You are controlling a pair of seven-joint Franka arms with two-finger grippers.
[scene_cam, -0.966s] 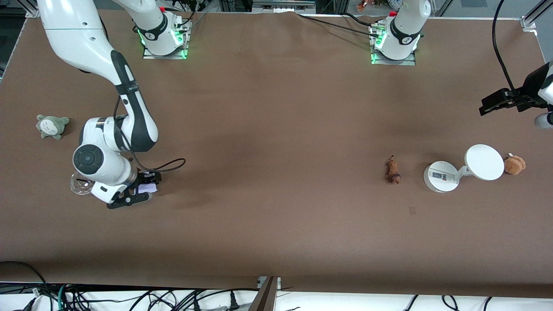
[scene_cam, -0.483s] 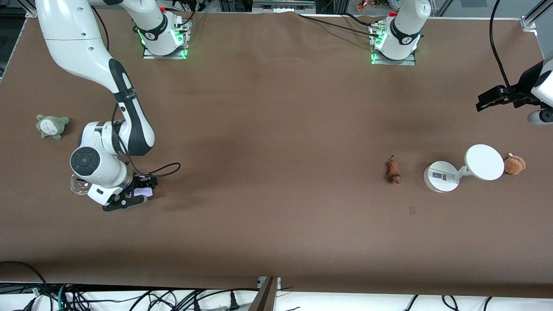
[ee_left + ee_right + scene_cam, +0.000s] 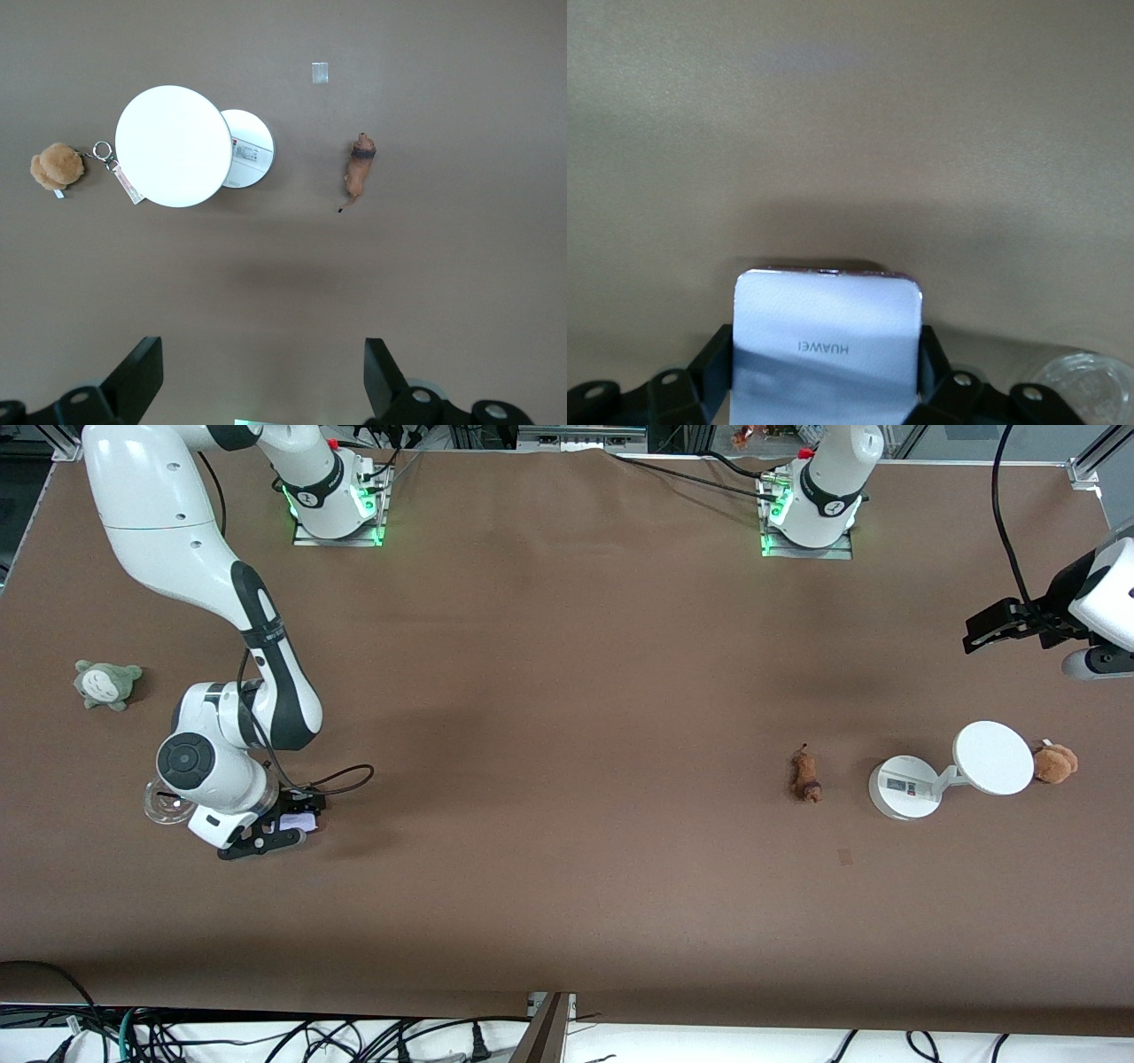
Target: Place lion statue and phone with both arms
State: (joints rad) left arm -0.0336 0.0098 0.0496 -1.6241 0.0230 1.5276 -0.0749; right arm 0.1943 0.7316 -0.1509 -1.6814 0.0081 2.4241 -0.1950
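While the right gripper [image 3: 288, 834] pinches the phone [image 3: 825, 341] low beside a clear cup [image 3: 165, 804], tilting risks slippage; the left gripper [image 3: 257, 372] hangs open high over the table near the lion statue [image 3: 805, 776].

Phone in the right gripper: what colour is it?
Pale lavender-white phone, faint grey lettering; clearest in the right wrist view.

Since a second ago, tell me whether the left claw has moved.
Yes. In the front view the left claw has drifted toward the arms' bases and slightly inward from the table's end, away from the white stand, which has stayed put.
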